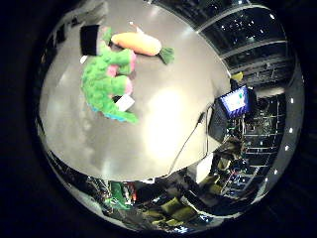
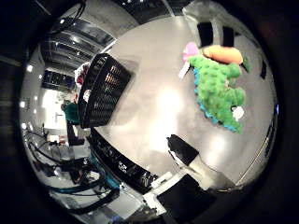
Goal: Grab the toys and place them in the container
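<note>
Right thumb side palm view has the fuzzy green plush dinosaur lying on the grey counter, touching the orange plush carrot, well apart from the black mesh basket. Both look soft, light and squishy, so I'd grab the dino's fat middle. The hand is mostly cut off; can't tell if it's spread or curled.
</note>
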